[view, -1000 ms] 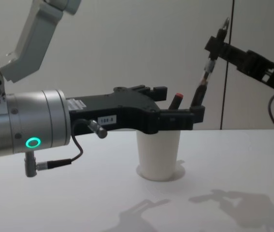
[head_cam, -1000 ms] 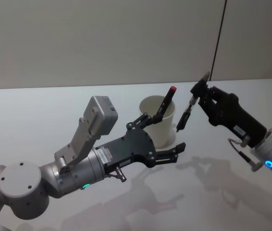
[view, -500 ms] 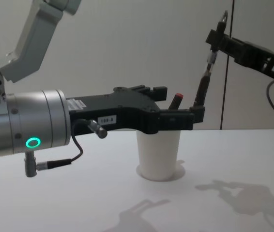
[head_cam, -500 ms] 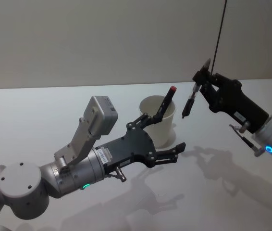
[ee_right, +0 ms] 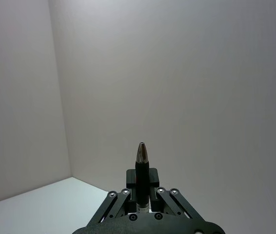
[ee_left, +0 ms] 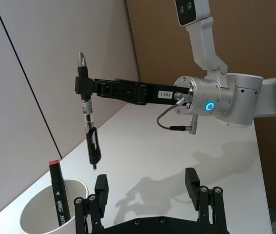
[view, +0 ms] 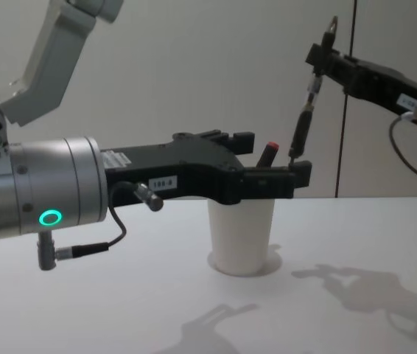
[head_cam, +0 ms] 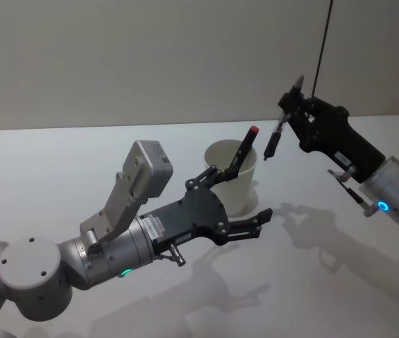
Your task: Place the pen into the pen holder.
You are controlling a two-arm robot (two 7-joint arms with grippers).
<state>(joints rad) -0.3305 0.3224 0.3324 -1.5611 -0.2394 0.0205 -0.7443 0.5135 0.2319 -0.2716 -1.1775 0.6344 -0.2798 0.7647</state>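
With both my arms out over the white table [head_cam: 58,162], this is how things stand, left to right:

Left gripper [head_cam: 238,204]: reaching forward, low over the table, just in front of the cup; its fingers [ee_left: 192,181] are spread apart and hold nothing.

Cup [head_cam: 231,176]: the white paper pen holder stands upright on the table, just behind my left fingertips, its rim open upward.

Marker [head_cam: 242,153]: a black marker with a red cap leans inside the cup against the rim, its red end sticking out above.

Pen [head_cam: 273,141]: a dark pen hangs nearly upright in the air, above and just right of the cup's rim, its lower tip clear of the cup.

Right gripper [head_cam: 292,107]: raised well above the table, to the right of the cup, my fingers pinched together on the upper part of the pen, whose metal tip pokes out above them.
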